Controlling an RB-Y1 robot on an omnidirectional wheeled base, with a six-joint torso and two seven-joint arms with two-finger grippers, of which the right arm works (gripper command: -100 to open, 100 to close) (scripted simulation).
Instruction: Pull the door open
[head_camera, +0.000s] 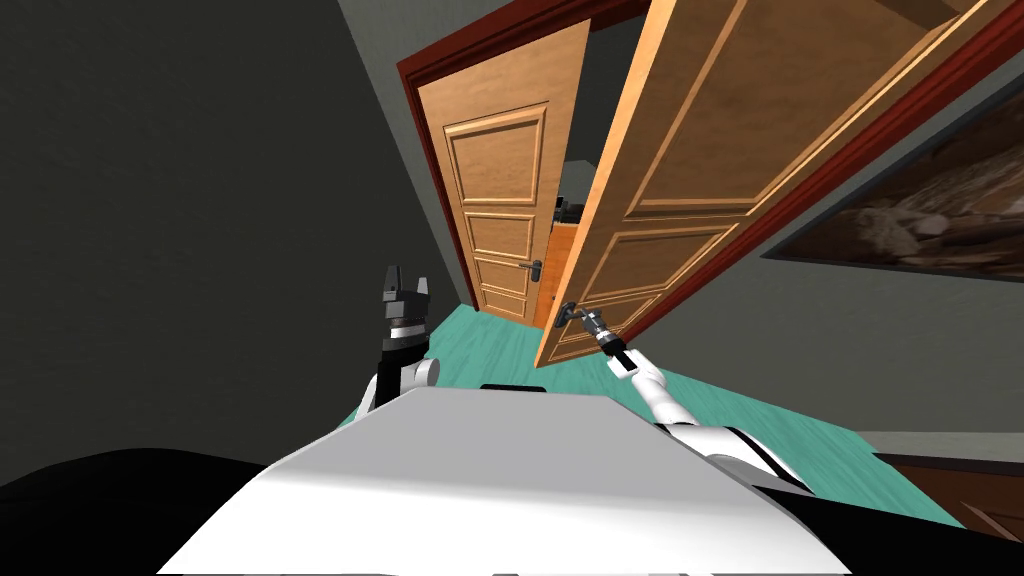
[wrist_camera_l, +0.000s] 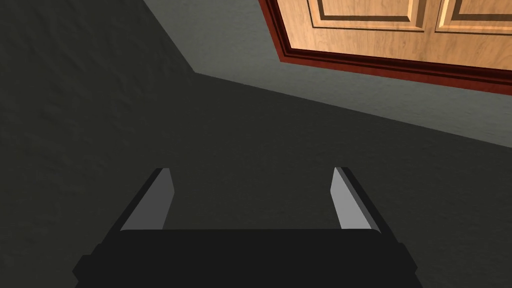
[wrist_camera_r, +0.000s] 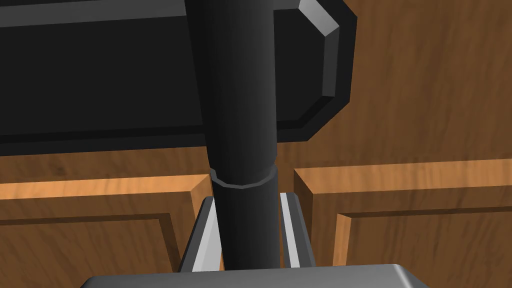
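The right gripper is clamping the dark lever handle by the free edge of the half-open wooden door; it should be pulling along the hinge arc. The left gripper is hanging open.

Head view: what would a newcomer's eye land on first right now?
The big wooden door standing partway open, right of centre. Near its free edge the right gripper is shut on the dark door handle. The left gripper hangs open, apart from the door.
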